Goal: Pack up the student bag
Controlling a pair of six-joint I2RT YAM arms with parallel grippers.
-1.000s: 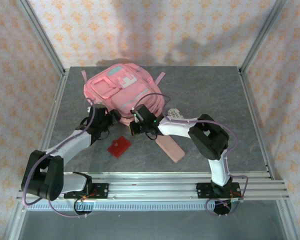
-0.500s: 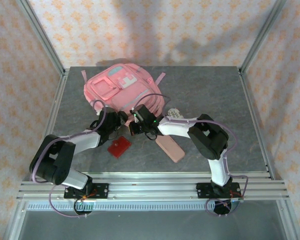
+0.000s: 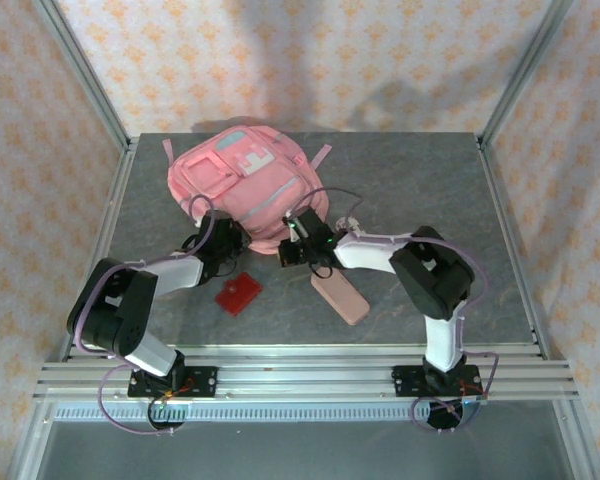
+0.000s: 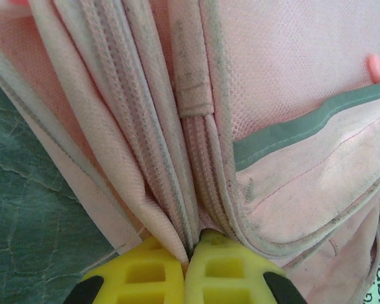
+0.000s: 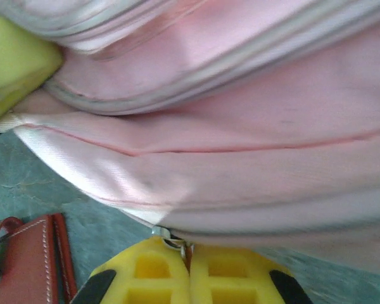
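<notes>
The student bag [image 3: 242, 178], a large pink fabric backpack, lies at the back, left of centre, on the grey bench [image 3: 420, 185]; left gripper [image 4: 191, 250] clamped on its folded near edge, probably bracing it; right gripper [image 5: 189, 253] pinching a small metal zip pull [image 5: 172, 242], likely to unzip for packing.

Grey, perhaps stone, table [image 3: 430, 180] framed by aluminium posts [image 3: 520, 70] and floral-patterned walls [image 3: 280, 60]
</notes>
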